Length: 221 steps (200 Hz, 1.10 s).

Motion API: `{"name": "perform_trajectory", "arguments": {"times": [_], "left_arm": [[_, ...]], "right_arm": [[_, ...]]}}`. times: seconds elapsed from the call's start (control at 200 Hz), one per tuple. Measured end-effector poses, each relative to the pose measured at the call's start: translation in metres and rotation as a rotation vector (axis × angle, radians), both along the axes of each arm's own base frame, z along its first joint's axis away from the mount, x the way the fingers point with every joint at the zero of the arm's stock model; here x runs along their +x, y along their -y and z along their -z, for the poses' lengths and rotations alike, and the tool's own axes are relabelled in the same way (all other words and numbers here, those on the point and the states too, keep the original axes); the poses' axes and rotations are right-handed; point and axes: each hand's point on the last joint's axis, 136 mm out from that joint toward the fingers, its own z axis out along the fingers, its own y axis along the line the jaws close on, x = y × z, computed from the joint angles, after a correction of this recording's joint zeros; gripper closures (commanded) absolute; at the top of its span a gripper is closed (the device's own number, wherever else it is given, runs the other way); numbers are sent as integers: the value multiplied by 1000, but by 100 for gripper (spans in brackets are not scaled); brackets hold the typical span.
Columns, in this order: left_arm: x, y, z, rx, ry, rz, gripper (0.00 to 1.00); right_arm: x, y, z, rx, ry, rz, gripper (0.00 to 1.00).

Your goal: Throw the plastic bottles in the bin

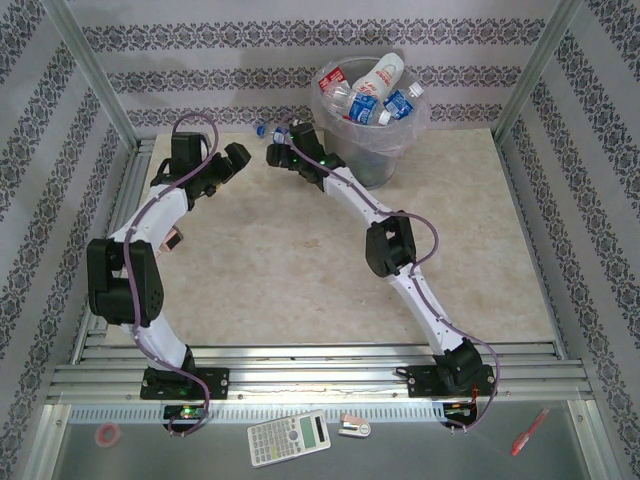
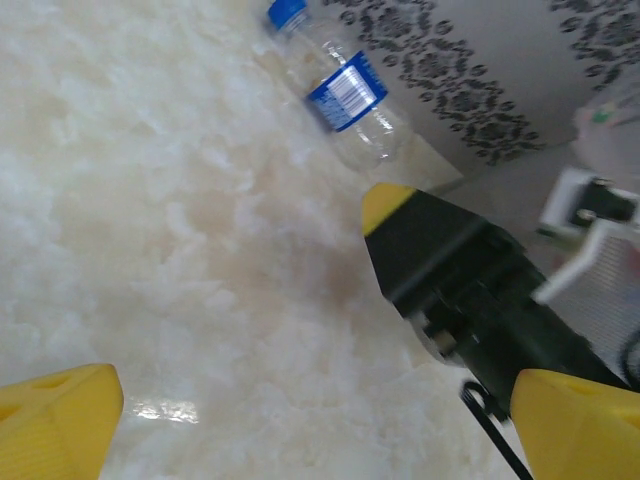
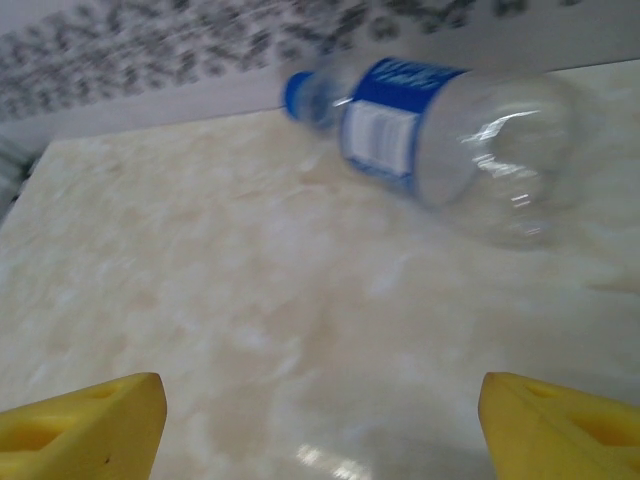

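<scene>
Table (image 1: 300,260): pale marble-pattern top.
Bin (image 1: 378,165): far side, right of centre, heaped above rim with plastic bottles (image 1: 365,90). Most of job looks done.
One blue-label bottle (image 3: 450,140) not yet binned: lies on side at far edge beside wall (image 1: 200,75), left of bin.
Right gripper (image 3: 320,415): near this bottle, fingers wide apart, empty.
Left gripper (image 2: 320,430): close by, also apart, empty.

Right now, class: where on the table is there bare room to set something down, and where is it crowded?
Bare: the table's wide middle between the left arm and right arm, and the stretch right of the right arm, nearer than the bin. Crowded: the far edge, where the left gripper and right gripper, both open, face a lying bottle.
</scene>
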Motion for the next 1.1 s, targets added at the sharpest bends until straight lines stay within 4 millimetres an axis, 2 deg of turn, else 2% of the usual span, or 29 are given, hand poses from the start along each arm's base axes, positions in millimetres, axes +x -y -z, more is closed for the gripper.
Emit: {"name": "perform_trajectory", "arguments": {"times": [0.095,0.195,0.385,0.585,0.739,1.104], "left_arm": [[-6,2,-10,-6,16,9,0],[-11,3,-14,-10,14,16,0],[-19,4,-4,-19,-14,18,0],[-29,6,16,-40,-69,15,0],[-31,7,17,-48,-78,23,0],[-36,6,22,-47,-116,26,0]], "right_arm": [[17,19,4,38,3,49,16],[29,28,1,91,16,88,15],[42,28,-4,206,43,132,14],[51,24,13,330,39,163,15],[55,24,28,386,21,193,18],[69,33,28,534,77,297,26]]}}
